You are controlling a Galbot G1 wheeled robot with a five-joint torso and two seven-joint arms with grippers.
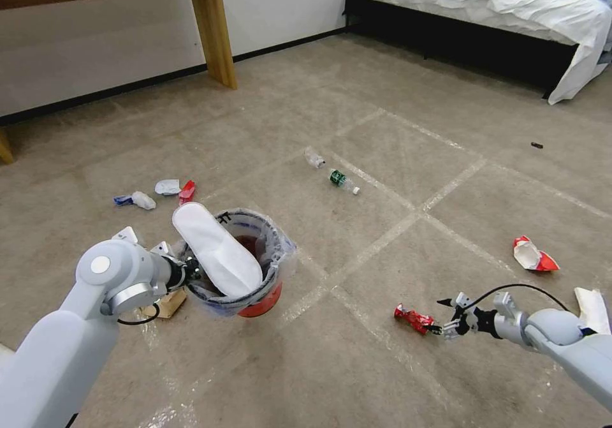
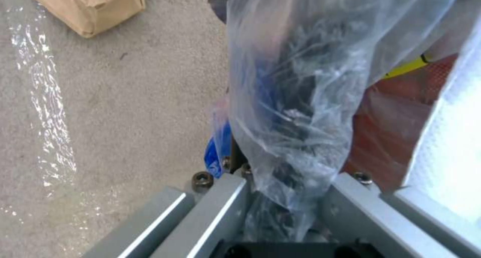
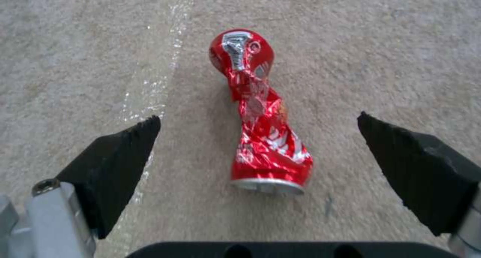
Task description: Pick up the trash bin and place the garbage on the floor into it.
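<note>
no text legible — none readable

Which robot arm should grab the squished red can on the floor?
The right. Its right gripper is open with the crushed can lying just beyond its fingers. The left gripper is busy, shut on the trash bin rim, with the slipper inside.

head view high over floor, wrist views close, right sharing crushed can

A wooden table stands at eleven o'clock by the white wall. A white-sheeted bed sits at one o'clock.
</note>
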